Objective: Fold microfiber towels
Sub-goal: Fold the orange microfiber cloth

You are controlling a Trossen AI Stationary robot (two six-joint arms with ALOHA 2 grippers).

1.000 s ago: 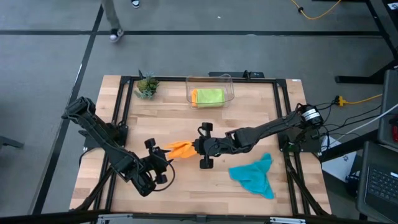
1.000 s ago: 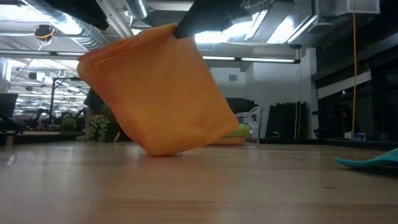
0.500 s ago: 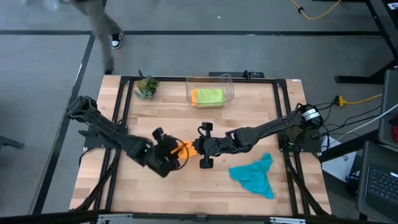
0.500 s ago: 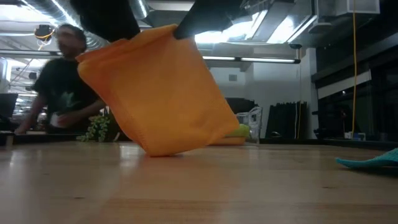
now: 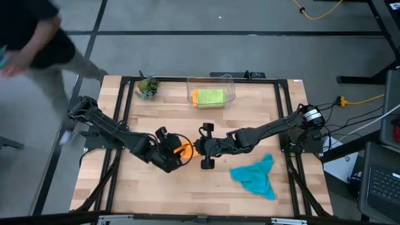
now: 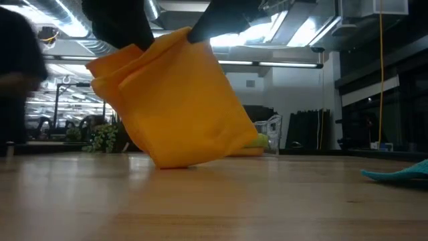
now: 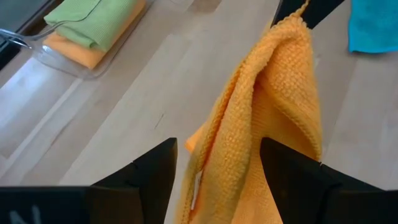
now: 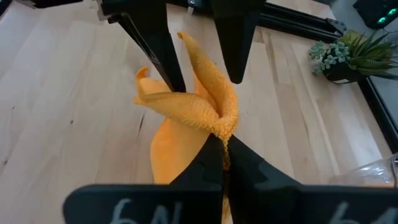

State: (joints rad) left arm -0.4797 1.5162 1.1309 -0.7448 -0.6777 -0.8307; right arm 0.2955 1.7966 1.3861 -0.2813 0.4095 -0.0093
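The right gripper is closed on an upper corner of an orange towel, which is held hanging above the middle of the table with its lower edge touching the wood. The left gripper is spread wide around the opposite side of the same cloth, one finger on either side of its upper edge; in the left wrist view the fabric is seen passing between the two fingers without being pinched. In the high view both grippers are met at the table's centre, the left gripper just beside the right gripper.

White letters or digits are printed on the wrist housings in both wrist views, but they are cropped and cannot be read with certainty.

The held towel is seen as a nubby, looped weave, draped in soft vertical folds, bright orange throughout. A teal towel lies crumpled on the wood near the right arm, apart from the grippers. A lime green towel is laid folded on top of a second orange towel inside a clear plastic bin at the table's far edge, with a small potted plant beside it. A blurred person is seen off the table's far left corner.
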